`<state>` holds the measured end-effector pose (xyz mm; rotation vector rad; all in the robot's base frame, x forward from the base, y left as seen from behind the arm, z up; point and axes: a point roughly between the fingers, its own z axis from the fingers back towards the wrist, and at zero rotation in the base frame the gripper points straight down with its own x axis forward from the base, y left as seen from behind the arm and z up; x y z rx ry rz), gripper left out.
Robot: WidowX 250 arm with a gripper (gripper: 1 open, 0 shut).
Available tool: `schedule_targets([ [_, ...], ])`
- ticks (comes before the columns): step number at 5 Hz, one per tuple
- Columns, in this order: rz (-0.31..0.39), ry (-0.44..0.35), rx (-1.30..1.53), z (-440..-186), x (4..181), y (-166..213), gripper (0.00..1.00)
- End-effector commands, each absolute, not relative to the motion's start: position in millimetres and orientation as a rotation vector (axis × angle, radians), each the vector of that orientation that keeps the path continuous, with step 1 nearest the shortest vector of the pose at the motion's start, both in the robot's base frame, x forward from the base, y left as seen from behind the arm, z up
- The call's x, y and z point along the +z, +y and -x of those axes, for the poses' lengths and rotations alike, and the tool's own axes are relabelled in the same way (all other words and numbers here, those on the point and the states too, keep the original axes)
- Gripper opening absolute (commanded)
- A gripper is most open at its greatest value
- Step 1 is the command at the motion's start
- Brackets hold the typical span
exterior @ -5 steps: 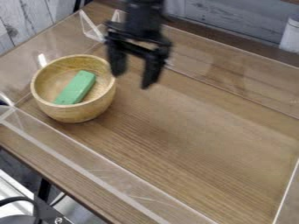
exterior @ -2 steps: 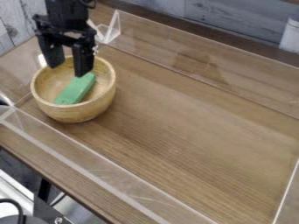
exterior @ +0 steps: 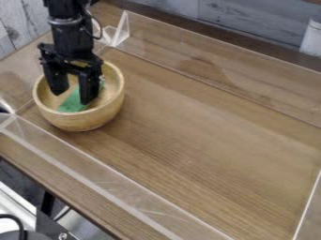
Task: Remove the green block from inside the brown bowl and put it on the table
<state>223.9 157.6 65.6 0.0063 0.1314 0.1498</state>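
The brown bowl point(exterior: 96, 111) sits at the left of the table point(exterior: 201, 141). Inside it lies the green block point(exterior: 75, 101), mostly covered by my gripper. My black gripper point(exterior: 73, 91) hangs straight down into the bowl, jaws open, one finger on each side of the block. Whether the fingers touch the block cannot be made out.
Low clear acrylic walls point(exterior: 150, 192) run round the table's edges. A clear bracket-like piece point(exterior: 119, 33) stands at the back wall behind the bowl. Bare wood stretches to the right of the bowl.
My gripper swung left from mid-table to above the bowl, then dropped down into it over the green block. Its jaws stayed open. The bowl and block have not moved.
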Motion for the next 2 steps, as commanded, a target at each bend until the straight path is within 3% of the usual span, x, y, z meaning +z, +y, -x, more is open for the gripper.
schedule_targets([
  [1,-0.041,0.106,0.159,-232.3,66.0,163.2,1.0],
  [2,-0.045,0.108,0.158,-237.7,63.6,160.3,1.0],
])
